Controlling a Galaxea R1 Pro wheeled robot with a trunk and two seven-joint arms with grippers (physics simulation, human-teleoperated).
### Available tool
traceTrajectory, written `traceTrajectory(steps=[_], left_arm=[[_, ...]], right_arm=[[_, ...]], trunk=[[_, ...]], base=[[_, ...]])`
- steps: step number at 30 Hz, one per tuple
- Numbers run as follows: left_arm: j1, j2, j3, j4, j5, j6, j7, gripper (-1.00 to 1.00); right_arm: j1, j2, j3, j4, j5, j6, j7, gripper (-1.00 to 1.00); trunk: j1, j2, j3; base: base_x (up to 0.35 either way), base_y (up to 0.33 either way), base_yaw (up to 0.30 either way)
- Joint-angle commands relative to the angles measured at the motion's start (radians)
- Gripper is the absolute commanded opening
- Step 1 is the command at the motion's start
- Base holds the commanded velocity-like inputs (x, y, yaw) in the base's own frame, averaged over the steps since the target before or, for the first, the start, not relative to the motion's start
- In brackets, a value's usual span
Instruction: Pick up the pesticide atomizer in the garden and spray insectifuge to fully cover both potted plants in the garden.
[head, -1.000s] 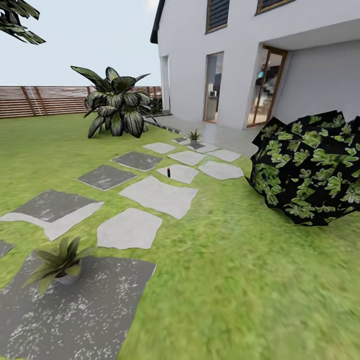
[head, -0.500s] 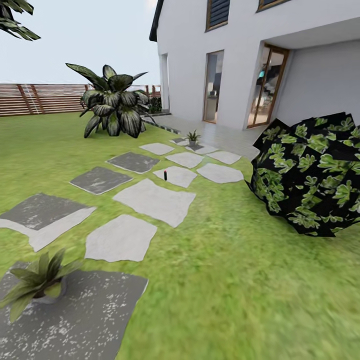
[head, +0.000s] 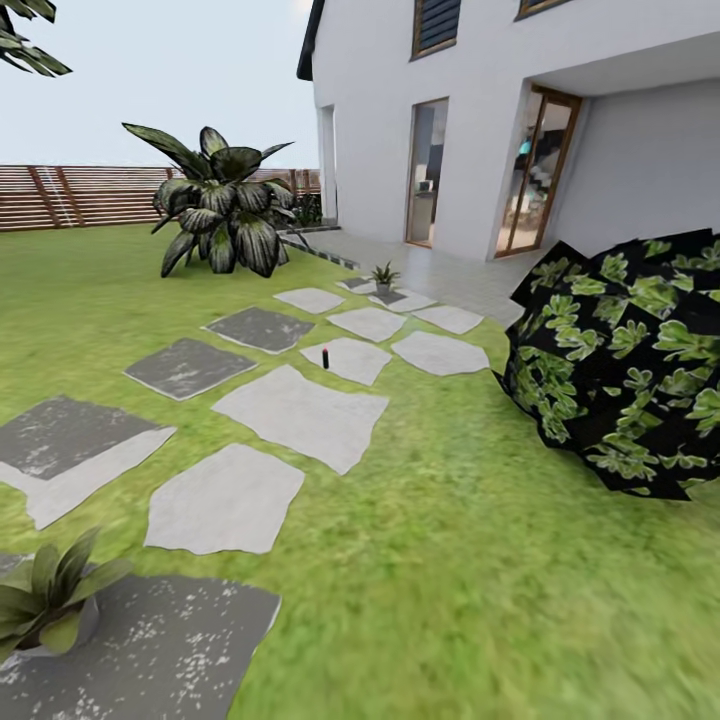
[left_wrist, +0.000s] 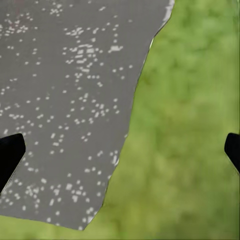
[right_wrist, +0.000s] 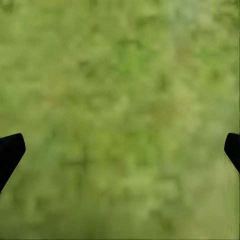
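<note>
The robot stands on the lawn (head: 450, 560) of the garden, facing a path of stepping stones that runs toward a white house (head: 500, 110). The pesticide atomizer (head: 325, 357) stands upright on a pale stepping stone (head: 352, 359) midway along the path, well ahead and slightly left of the view's centre; it appears only as a small dark body with a reddish top, too small to show a nozzle. Its long axis is vertical.

One potted plant (head: 45, 600) sits on the dark speckled stone (head: 150, 660) at the near left, close to the robot. The second potted plant (head: 383, 276) stands at the far end of the path, near the house paving. A large broad-leaved plant (head: 220, 212) grows before the slatted fence (head: 70, 195), and a round dark bush (head: 630, 370) lies to the right.

The left pincer (left_wrist: 120, 152) is released, fingertips spread wide at the frame edges, over the edge of the dark speckled stone and grass. The right pincer (right_wrist: 120, 150) is likewise released and empty, over bare grass.

Judgement: the stage is the approach; nothing is grasped. The atomizer lies well forward of both pincers, beyond reach, so the base must close in first. Lying slightly left of centre, it favours the left arm marginally, with a sideways grasp on the upright body
</note>
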Motion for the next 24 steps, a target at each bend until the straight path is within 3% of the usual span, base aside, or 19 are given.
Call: traceTrajectory(steps=[1, 12, 24], left_arm=[[-0.001, 0.000, 0.003, 0.001, 0.001, -0.003, -0.001, 1.00], [-0.001, 0.000, 0.004, -0.001, 0.001, -0.003, -0.001, 1.00], [-0.001, 0.000, 0.004, 0.000, 0.001, -0.003, 0.000, 1.00]], right_arm=[[-0.001, 0.000, 0.000, 0.001, 0.006, -0.003, 0.000, 1.00], [-0.001, 0.000, 0.000, 0.001, 0.006, -0.003, -0.001, 1.00], [-0.001, 0.000, 0.000, 0.001, 0.007, -0.003, -0.001, 1.00]], trunk=[[0.000, 0.000, -0.001], [0.000, 0.000, -0.001], [0.000, 0.000, -0.001]], base=[[0.340, -0.004, 0.000], [0.340, 0.000, 0.132], [0.340, 0.000, 0.010]])
